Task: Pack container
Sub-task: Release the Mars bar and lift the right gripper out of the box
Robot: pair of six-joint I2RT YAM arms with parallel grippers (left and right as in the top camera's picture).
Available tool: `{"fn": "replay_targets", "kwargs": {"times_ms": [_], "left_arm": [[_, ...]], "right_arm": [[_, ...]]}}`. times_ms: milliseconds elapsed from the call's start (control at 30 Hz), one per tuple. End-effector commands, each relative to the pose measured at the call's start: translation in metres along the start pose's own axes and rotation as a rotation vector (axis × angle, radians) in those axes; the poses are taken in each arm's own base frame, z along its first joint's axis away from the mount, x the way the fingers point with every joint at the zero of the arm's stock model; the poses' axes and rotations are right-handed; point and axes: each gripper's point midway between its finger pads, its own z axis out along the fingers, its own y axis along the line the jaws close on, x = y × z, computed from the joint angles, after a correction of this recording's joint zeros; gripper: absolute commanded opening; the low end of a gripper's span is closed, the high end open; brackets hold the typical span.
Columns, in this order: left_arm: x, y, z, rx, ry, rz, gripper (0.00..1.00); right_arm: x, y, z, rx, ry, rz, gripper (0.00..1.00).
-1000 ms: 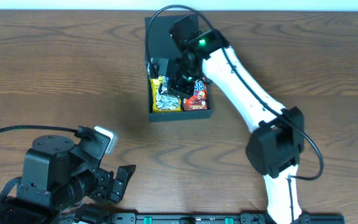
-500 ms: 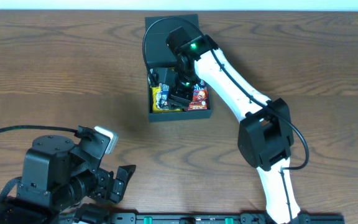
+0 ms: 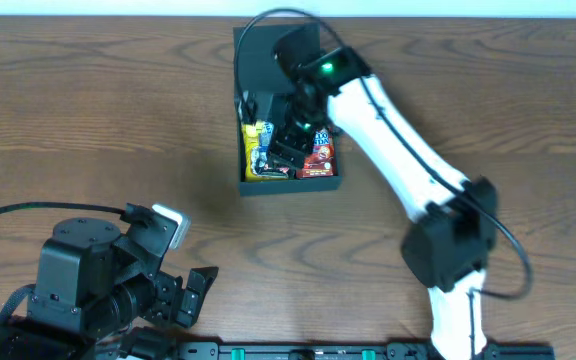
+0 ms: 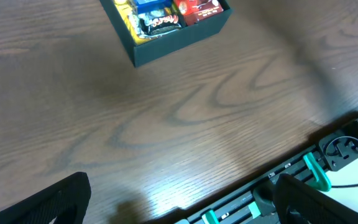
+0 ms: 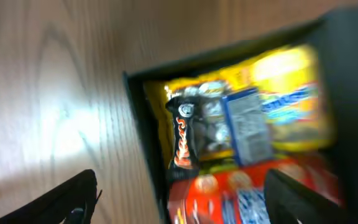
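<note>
The container [image 3: 290,184] is a dark box with its flap lid [image 3: 264,50] standing open behind it, at the far middle of the table. Inside lie a yellow snack pack [image 3: 257,150], a red carton [image 3: 319,156] and a black bar [image 5: 182,140]. My right gripper [image 3: 286,140] hovers just over the box, open, nothing between its fingers; in the right wrist view it [image 5: 185,205] straddles the container's left wall [image 5: 145,143] and the red carton [image 5: 229,193]. My left gripper [image 3: 193,290] rests open near the front left edge, far from the container [image 4: 166,46].
Bare wood-grain table [image 3: 98,130] surrounds the box. A black rail with green clips [image 4: 303,171] runs along the table's front edge. The right arm [image 3: 408,150] stretches diagonally from the front right to the box.
My right gripper has gone from shut to open above the container. Its arm swung slightly right and toward the front. The left arm has not moved.
</note>
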Motion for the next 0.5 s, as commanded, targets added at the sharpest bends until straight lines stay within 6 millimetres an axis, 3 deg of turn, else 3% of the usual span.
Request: {"fn": "replay_targets", "kwargs": {"times_ms": [0,133,467], "left_arm": [[0.000,-0.001,-0.001,0.002,-0.002,0.018,0.95],[0.000,-0.001,-0.001,0.002,-0.002,0.018,0.95],[0.000,-0.001,-0.001,0.002,-0.002,0.018,0.95]], "right_arm": [[-0.029,0.013,-0.068,0.102,-0.130,-0.017,0.86],[-0.034,0.022,-0.115,0.164,-0.212,0.041,0.99],[-0.002,-0.004,-0.198,0.362,-0.352,0.568,0.99]]}}
